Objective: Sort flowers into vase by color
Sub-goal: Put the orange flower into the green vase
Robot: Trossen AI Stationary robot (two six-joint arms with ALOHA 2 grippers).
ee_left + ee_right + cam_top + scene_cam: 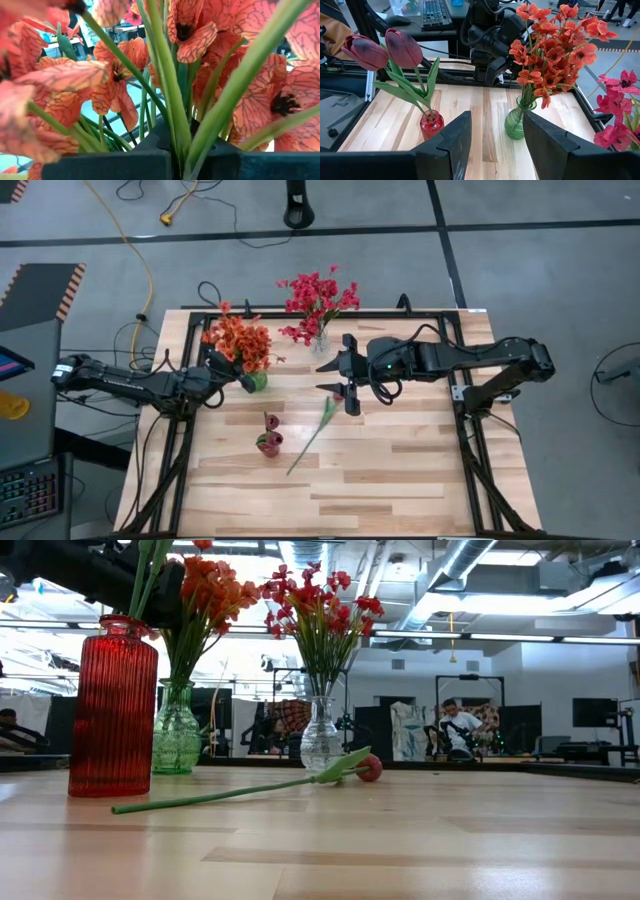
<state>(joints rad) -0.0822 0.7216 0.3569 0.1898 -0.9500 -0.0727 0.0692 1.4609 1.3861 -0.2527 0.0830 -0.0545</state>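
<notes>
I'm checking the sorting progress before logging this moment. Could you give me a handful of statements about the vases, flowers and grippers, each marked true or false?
1. A tulip lies flat on the table, outside any vase. True.
2. The red vase holds the orange flowers. False: the orange flowers stand in the green vase; the red vase holds tulip buds.
3. The right gripper is open and holds nothing. True.
4. The pink-red flowers stand in the clear vase. True.
5. The left gripper is open, far from any flowers. False: it is shut, right at the orange flowers' stems.
</notes>
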